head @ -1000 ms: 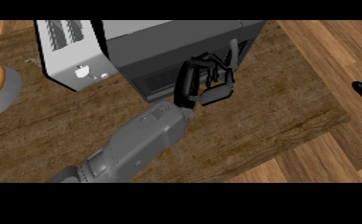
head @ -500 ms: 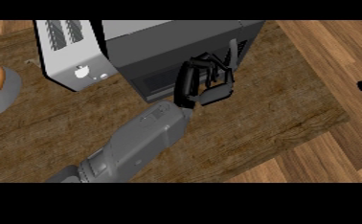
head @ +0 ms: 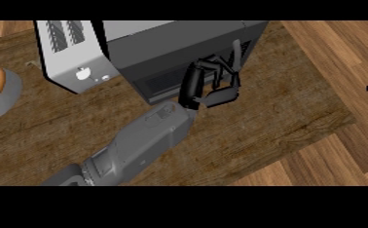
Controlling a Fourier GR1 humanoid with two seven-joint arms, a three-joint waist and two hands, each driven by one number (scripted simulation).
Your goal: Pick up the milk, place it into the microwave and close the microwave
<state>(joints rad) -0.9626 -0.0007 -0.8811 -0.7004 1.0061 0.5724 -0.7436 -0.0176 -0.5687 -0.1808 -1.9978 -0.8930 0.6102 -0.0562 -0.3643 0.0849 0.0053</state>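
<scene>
- Head view: wooden counter (head: 273,120) is filling the frame, floorboards showing at right.
- Microwave (head: 179,51) is sitting at top, door looking shut; plate (head: 6,93) is poking in at left edge.
- Left hand (head: 208,85) is resting against the door front, fingers bent, holding nothing.
- Milk: can't see it anywhere.
- Bare counter is lying right of the hand.

A wooden counter (head: 273,120) with a plate's (head: 6,93) rim at its left edge.

Grey boxy forearm (head: 140,144) (panel seams showing), black slender-fingered robot hand (head: 208,83)
</scene>
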